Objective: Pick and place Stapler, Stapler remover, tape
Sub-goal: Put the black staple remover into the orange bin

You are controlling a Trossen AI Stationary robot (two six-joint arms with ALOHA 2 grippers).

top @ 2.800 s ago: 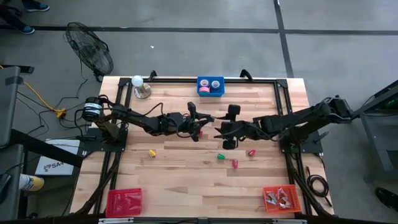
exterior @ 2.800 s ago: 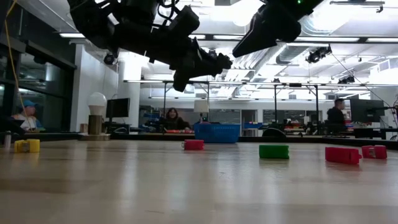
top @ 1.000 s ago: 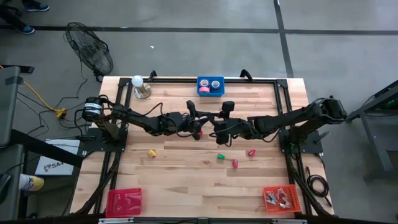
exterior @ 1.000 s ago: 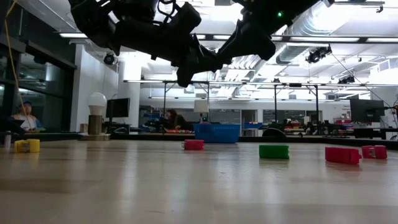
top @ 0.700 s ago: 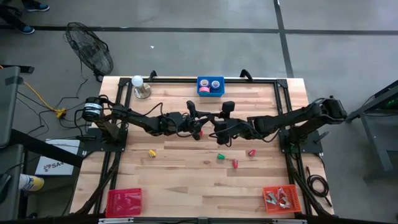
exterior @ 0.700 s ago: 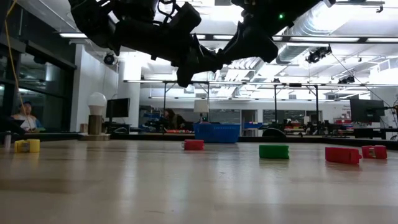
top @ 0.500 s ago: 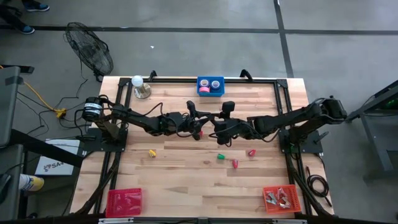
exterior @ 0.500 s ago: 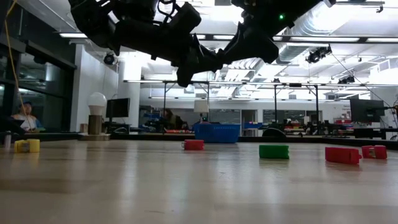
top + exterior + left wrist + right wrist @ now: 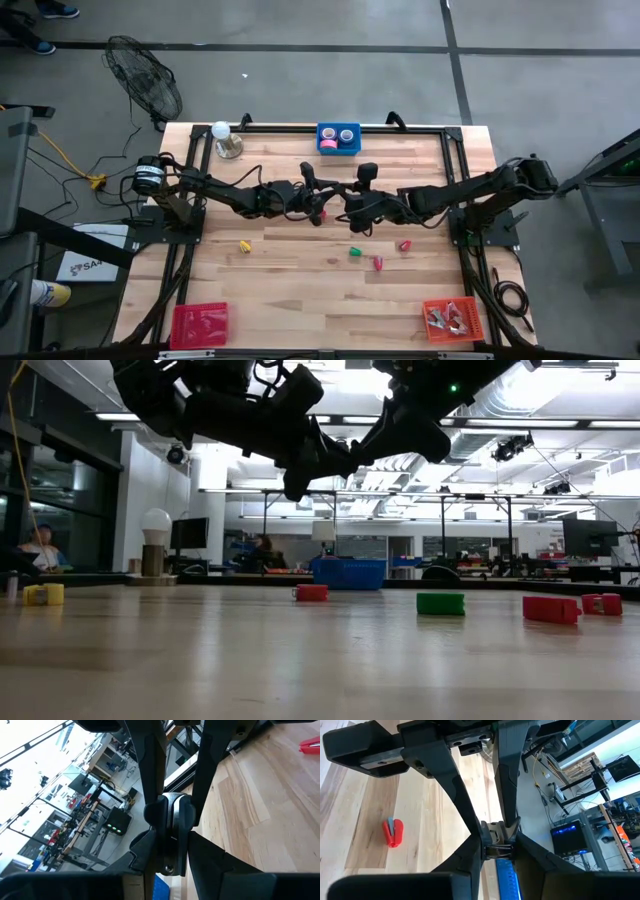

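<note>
High above the table's middle my two grippers meet tip to tip on one dark thing with a metal part, which I take for the stapler (image 9: 334,204). My left gripper (image 9: 322,200) comes from the left and my right gripper (image 9: 346,208) from the right, both shut on it. A blue bin (image 9: 338,150) at the far edge holds tape rolls (image 9: 328,145). Small red (image 9: 404,244), green (image 9: 355,252) and yellow (image 9: 245,245) stapler removers lie flat on the wood. My left gripper (image 9: 172,832) pinches the stapler's dark body (image 9: 170,817) between its two fingers, coming level from the table's left. The stapler is lifted clear of the table. My right gripper (image 9: 497,847) pinches the stapler at its metal part (image 9: 496,840) between its two fingers, slanting down from the table's right.
A red piece (image 9: 320,213) lies on the table under the grippers. A lamp (image 9: 222,140) stands at the far left. Red trays sit at the near left (image 9: 198,322) and near right (image 9: 452,318) corners. Bare wood lies in the near middle.
Over the last second both arms have stayed in place with the stapler between them. Before that, my right gripper came toward the table's left to meet the left gripper.
</note>
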